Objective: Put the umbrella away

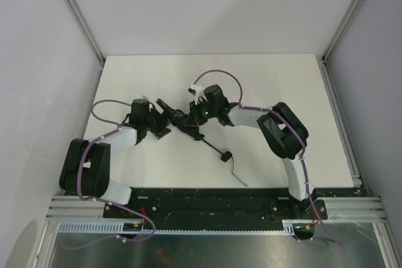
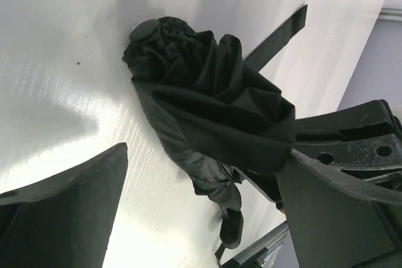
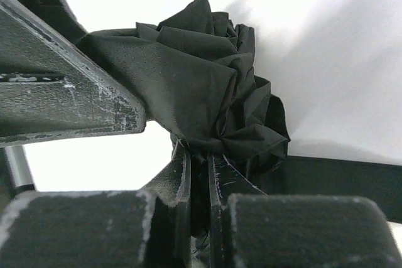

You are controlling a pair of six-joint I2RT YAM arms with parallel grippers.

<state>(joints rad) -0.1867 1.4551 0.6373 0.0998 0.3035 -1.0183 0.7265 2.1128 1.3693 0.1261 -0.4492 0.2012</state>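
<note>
The black folded umbrella [image 1: 186,125] lies on the white table [image 1: 276,86] between my two grippers. Its handle [image 1: 224,155] and thin wrist cord [image 1: 239,177] trail toward the near edge. My right gripper [image 1: 196,115] is shut on a bunch of the umbrella's canopy fabric [image 3: 207,86], pinched between the fingertips [image 3: 179,167]. My left gripper [image 1: 167,119] is open, its fingers [image 2: 69,196] wide apart around the umbrella's body [image 2: 207,98], with the fabric against the right one. The closure strap [image 2: 279,32] sticks out loose past the canopy. The round tip cap [image 2: 147,29] rests on the table.
Metal frame rails [image 1: 75,10] and pale walls border the table at left and right. The black base plate [image 1: 207,199] with both arm mounts runs along the near edge. The right gripper's body [image 2: 358,133] sits close beside my left gripper's right finger.
</note>
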